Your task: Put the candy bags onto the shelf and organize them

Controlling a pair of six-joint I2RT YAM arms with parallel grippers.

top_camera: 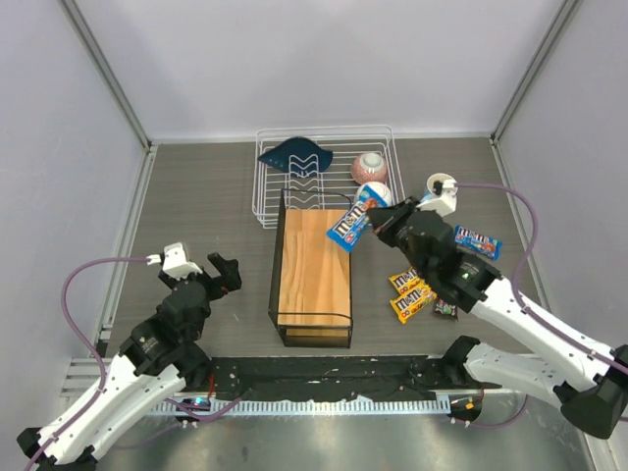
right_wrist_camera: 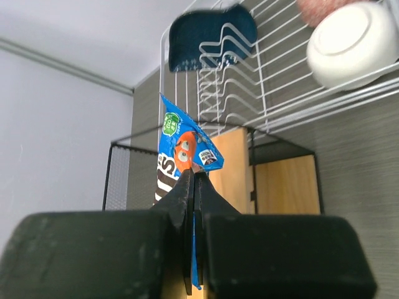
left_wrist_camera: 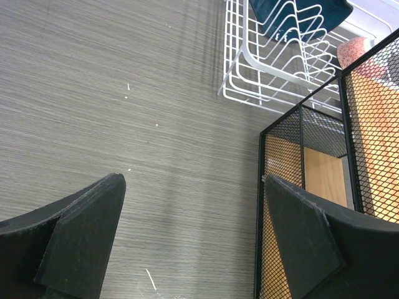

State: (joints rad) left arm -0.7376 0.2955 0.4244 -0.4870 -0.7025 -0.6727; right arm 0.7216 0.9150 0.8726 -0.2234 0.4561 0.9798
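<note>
No bag is yet seen on the shelf (top_camera: 312, 270); one blue candy bag (top_camera: 349, 228) is pinched by the right claw (top_camera: 373, 220), other bags (top_camera: 478, 241) are left on the table (top_camera: 211, 191); left claw (left_wrist_camera: 193, 199) spread

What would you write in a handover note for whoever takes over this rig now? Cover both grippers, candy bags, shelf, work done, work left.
Left gripper: open, empty, left of the shelf.
Right gripper: shut on a blue candy bag, held at the shelf's far right corner.
Table, right of the shelf: second blue bag, yellow bags, a dark bag.
Done: one bag picked up; none on the shelf top.
Left: set down the held bag, then bring and line up the rest.
</note>
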